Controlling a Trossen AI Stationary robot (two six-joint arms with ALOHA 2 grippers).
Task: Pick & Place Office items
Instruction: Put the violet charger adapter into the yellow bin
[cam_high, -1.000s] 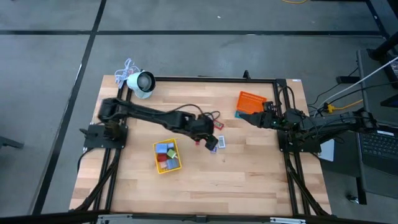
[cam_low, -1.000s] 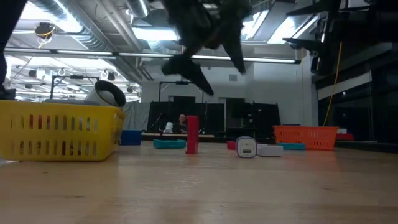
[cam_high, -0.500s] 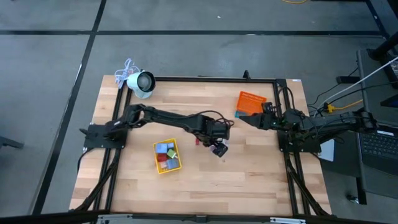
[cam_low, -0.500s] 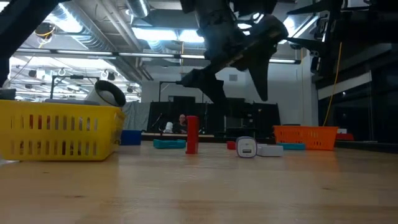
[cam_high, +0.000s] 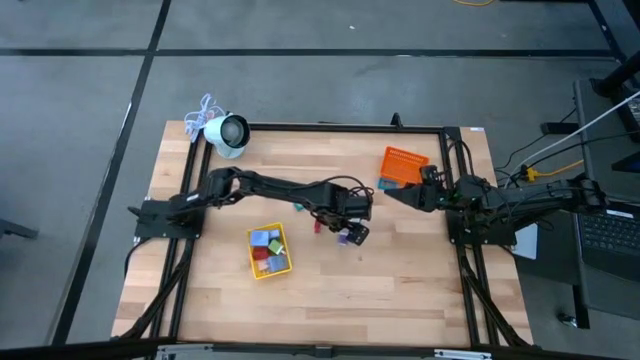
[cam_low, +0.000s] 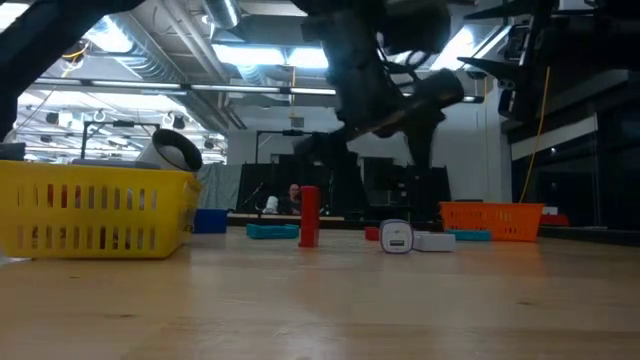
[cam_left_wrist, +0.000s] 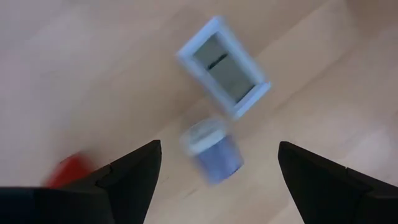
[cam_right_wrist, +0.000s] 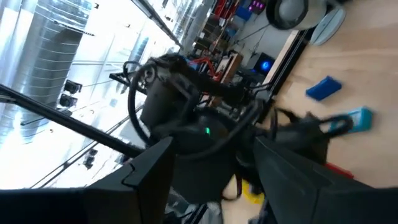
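- The left gripper (cam_high: 352, 232) is over the middle of the light wooden table (cam_high: 400, 290). It hangs above the surface, and its two dark fingers (cam_left_wrist: 134, 174) stand wide apart with nothing between them.
- Directly under this gripper, in the left wrist view, lie a small round blue piece with a pale top (cam_left_wrist: 213, 152) and a pale blue rectangular piece with a grey face (cam_left_wrist: 224, 66). The two are just beside each other on the wood, and neither touches the fingers.
- A small red piece (cam_left_wrist: 67, 171) shows near one finger in the same view; it is blurred.
- In the low view a red upright block (cam_low: 308, 215) stands on the table, with a flat teal piece (cam_low: 272, 231) beside it and a small white and grey piece (cam_low: 396, 238) to its right.
- The yellow rectangular basket tray (cam_high: 268, 251) sits left of the gripper and holds several blue and red pieces.
- The orange rectangular tray (cam_high: 404, 165) is at the table's right side.
- The right gripper (cam_high: 392, 194) waits just beside the orange tray, with its fingers parted and empty.
- A white round device with a cord (cam_high: 228, 134) rests at the far left corner.
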